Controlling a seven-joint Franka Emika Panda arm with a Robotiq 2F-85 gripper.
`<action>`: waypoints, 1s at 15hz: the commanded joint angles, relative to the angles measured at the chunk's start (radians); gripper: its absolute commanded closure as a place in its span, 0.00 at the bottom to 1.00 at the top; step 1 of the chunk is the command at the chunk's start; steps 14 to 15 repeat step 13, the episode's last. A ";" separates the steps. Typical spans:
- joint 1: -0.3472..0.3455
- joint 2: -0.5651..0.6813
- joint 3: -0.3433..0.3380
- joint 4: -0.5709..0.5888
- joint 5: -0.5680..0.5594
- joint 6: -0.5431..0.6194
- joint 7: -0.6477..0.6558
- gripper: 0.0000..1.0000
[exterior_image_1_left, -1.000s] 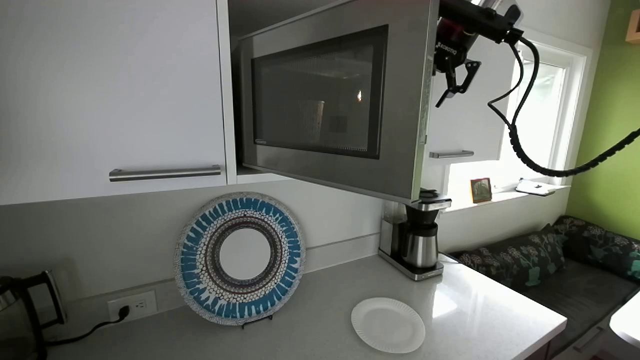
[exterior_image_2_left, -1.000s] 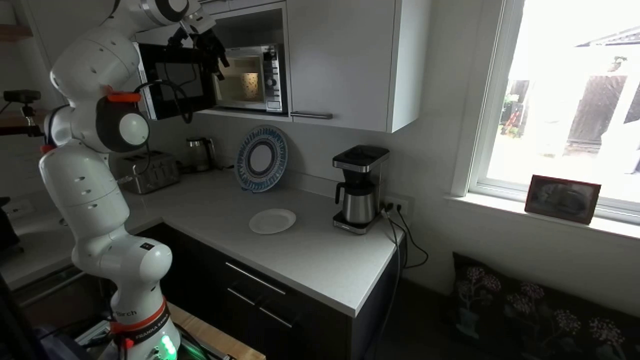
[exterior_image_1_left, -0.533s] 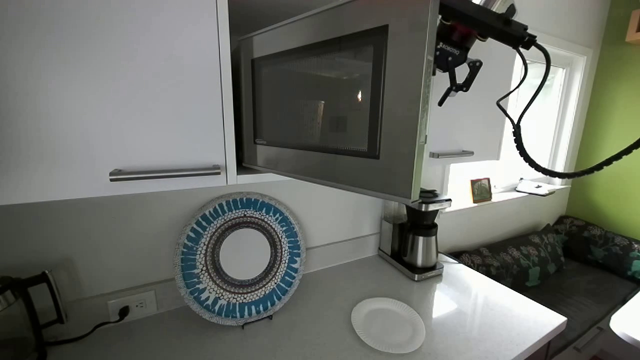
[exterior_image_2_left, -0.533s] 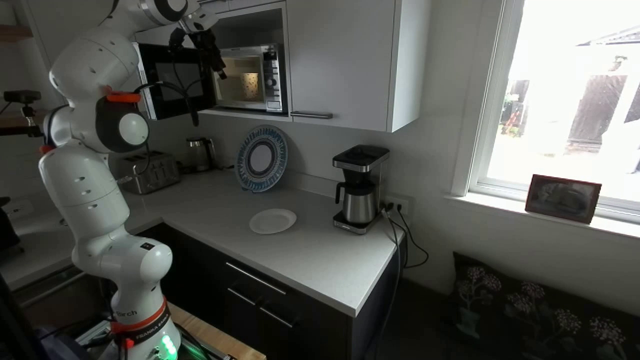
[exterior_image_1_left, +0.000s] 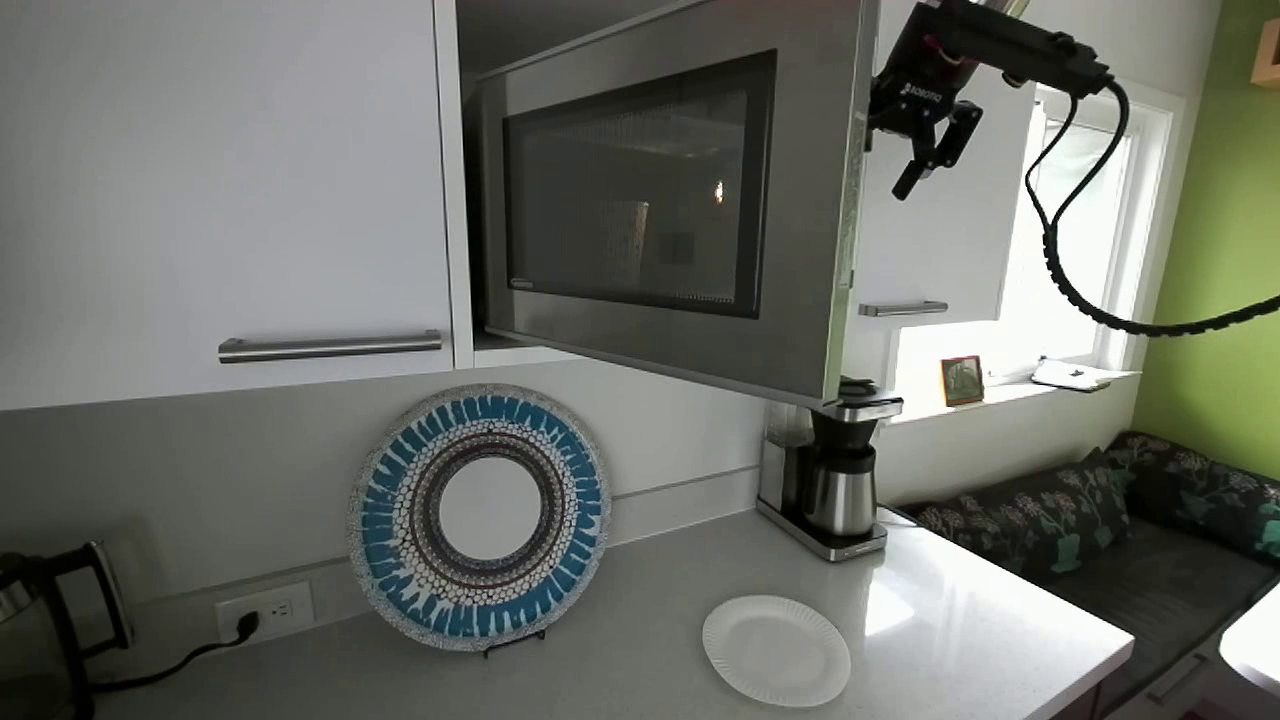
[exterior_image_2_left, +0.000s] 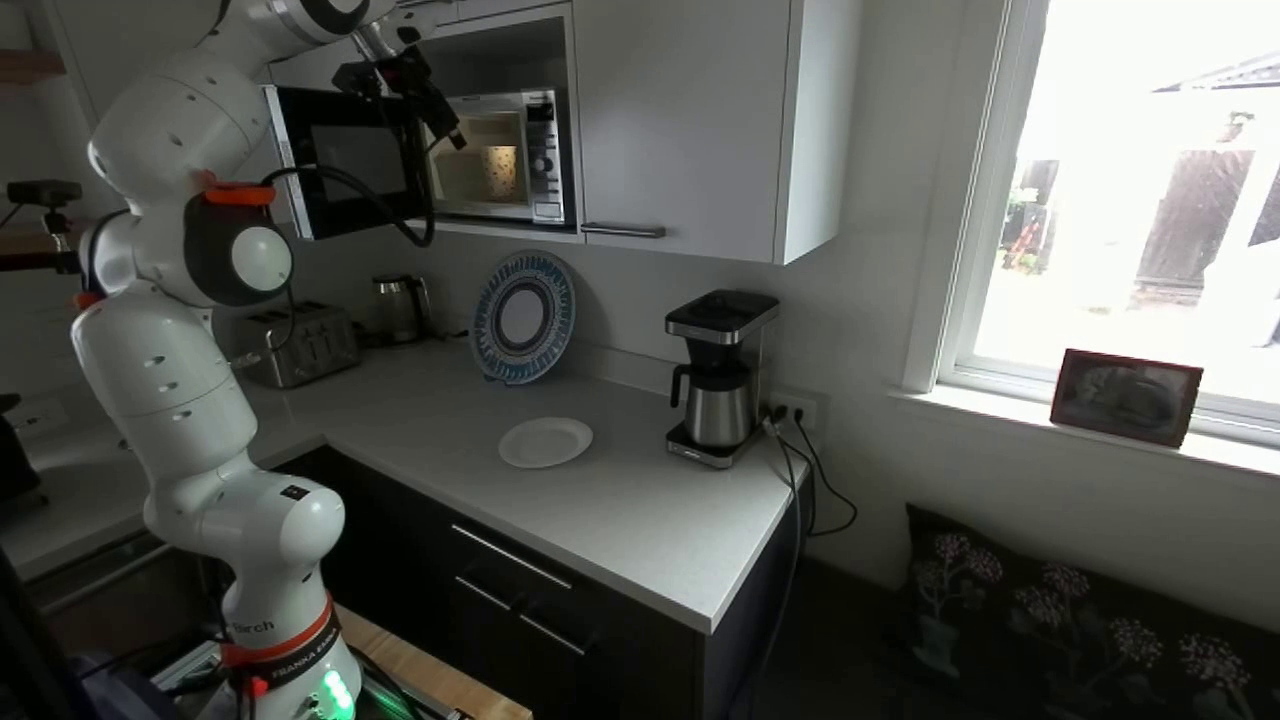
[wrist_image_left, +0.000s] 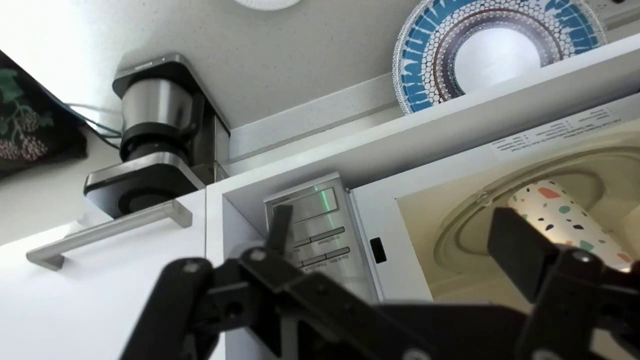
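Found speckled cup (wrist_image_left: 567, 217) standing inside microwave (exterior_image_2_left: 546, 162), beyond the gripper (wrist_image_left: 393, 220) — apart from it, yet partly hidden by it in wrist view; note jaws spread wide, clasping nothing.

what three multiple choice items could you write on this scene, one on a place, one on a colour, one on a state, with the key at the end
1. Where is the speckled cup?
A. On the windowsill
B. Inside the microwave
C. On top of the coffee maker

2. What colour is the streaked band around the patterned disc?
A. Yellow
B. Orange
C. Blue

3. How does the microwave door stand?
A. Swung open
B. Fully shut
C. Taken off and laid on the counter

Key:
1 B: the wrist view looks into the microwave and shows the speckled cup there.
2 C: both exterior views and the wrist view show the band blue, with pale streaks.
3 A: in both exterior views it stands swung out.
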 joint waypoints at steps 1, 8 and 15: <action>0.009 -0.021 0.013 -0.015 -0.073 0.018 -0.175 0.00; 0.001 -0.019 0.021 -0.009 -0.073 0.176 -0.271 0.00; 0.000 -0.015 0.021 -0.008 -0.073 0.184 -0.272 0.00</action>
